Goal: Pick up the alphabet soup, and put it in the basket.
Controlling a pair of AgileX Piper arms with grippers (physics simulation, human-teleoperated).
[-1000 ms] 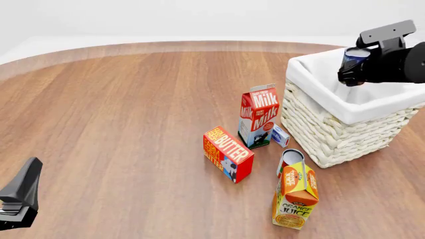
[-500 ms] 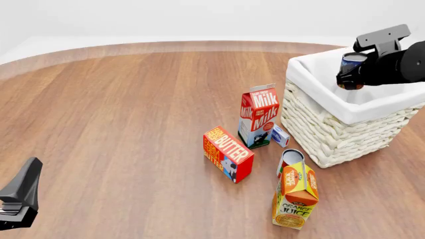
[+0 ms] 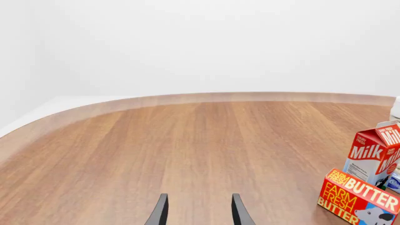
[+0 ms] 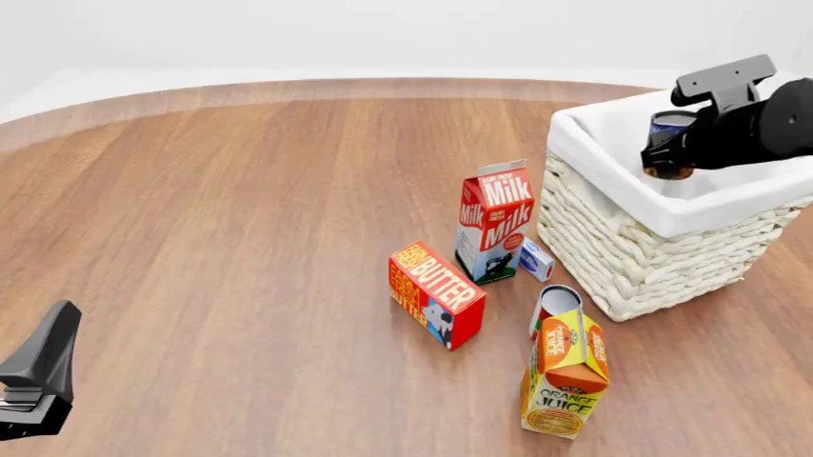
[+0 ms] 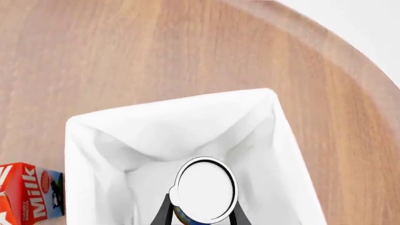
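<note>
My right gripper [image 4: 668, 152] is shut on the alphabet soup [image 4: 669, 129], a blue can with an orange band at the bottom. It holds the can upright over the inside of the white wicker basket [image 4: 612, 249], with the can's bottom below the rim. In the right wrist view the can's pale top [image 5: 206, 189] sits between my fingers [image 5: 164, 212] above the white liner [image 5: 168, 123]. My left gripper [image 4: 33, 379] rests low at the near left, far from everything. In the left wrist view it [image 3: 198, 213] is open and empty.
A milk carton [image 4: 496, 222] stands just left of the basket, with a small blue box [image 4: 536, 259] at its foot. A butter box [image 4: 436, 293], a red-and-white can [image 4: 555, 305] and an orange juice carton [image 4: 565, 369] stand in front of the basket.
My right gripper has come down a little with the can, lowering it into the basket's opening. The left arm has not moved.
</note>
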